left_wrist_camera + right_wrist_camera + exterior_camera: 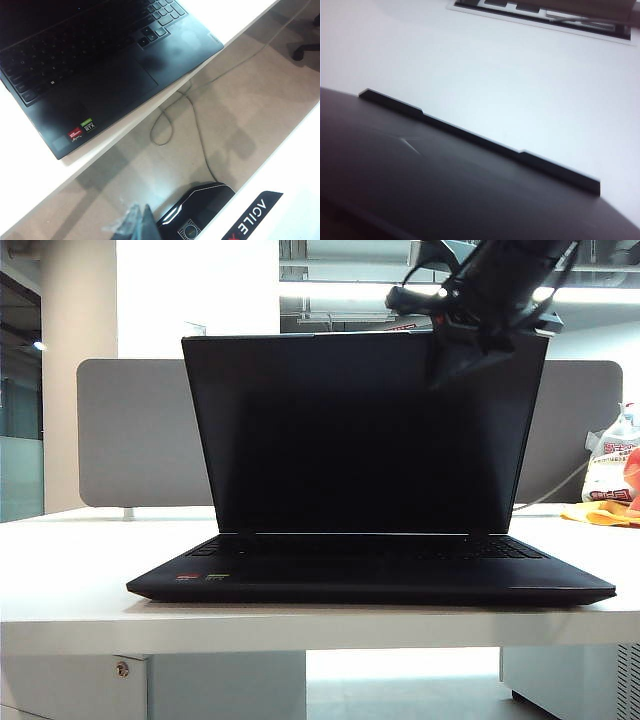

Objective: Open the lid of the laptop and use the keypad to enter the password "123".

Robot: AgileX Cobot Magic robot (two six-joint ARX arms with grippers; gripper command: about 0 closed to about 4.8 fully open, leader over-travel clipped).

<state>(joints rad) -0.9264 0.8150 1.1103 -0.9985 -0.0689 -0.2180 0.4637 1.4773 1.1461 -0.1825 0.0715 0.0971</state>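
Observation:
The black laptop [370, 575] sits open on the white table [70, 580]. Its lid [350, 430] stands upright with a dark screen. My right gripper [455, 365] hangs at the lid's top right corner, in front of the screen; whether it touches the lid is unclear. The right wrist view shows the lid's dark surface [445, 185] and its top edge, with no fingers in sight. The left wrist view shows the keypad [167, 11], the touchpad [110, 82] and the stickers [82, 129]. My left gripper [141, 212] is shut and empty, off the table's edge over the floor.
A grey divider board [130, 430] stands behind the laptop. A bag and an orange cloth [605, 510] lie at the table's far right. A thin cable [175, 115] loops on the floor below the table edge, near a black device [200, 210].

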